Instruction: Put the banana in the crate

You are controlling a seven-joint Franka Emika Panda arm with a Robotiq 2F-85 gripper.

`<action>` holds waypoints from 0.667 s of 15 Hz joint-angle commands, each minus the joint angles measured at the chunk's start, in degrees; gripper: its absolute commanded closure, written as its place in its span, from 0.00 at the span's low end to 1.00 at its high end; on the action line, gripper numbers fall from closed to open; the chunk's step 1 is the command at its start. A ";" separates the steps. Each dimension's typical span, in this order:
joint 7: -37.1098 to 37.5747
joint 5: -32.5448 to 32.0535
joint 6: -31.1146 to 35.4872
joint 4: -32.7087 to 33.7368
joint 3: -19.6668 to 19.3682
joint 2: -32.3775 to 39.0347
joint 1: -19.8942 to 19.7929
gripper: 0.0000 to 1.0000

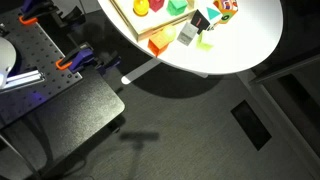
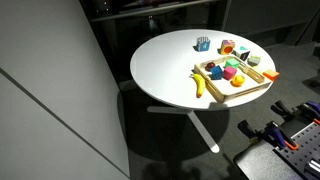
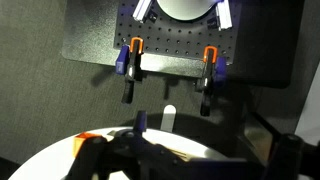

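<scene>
The yellow banana (image 2: pixel 199 85) lies on the round white table (image 2: pixel 160 65), just beside the near end of the shallow wooden crate (image 2: pixel 246 92). The crate holds coloured blocks and round toys and also shows in an exterior view (image 1: pixel 127 22). The arm does not show in either exterior view. In the wrist view my gripper (image 3: pixel 150 162) is only a dark outline at the bottom, over the table's edge (image 3: pixel 60 160). I cannot tell whether its jaws are open. The banana does not show in the wrist view.
Coloured blocks (image 1: pixel 205 25) and a blue cup-like object (image 2: pixel 203 43) stand on the table beyond the crate. The robot's black perforated base board (image 3: pixel 180 45) carries orange clamps (image 3: pixel 135 55). The table stands on one leg (image 2: pixel 200 128) over dark floor.
</scene>
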 commanded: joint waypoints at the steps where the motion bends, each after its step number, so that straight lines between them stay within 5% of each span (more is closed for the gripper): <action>1: 0.22 -0.17 -0.16 0.13 -0.34 0.05 0.41 0.00; 10: 0.04 -1.43 4.91 3.15 -0.42 5.00 -0.29 0.00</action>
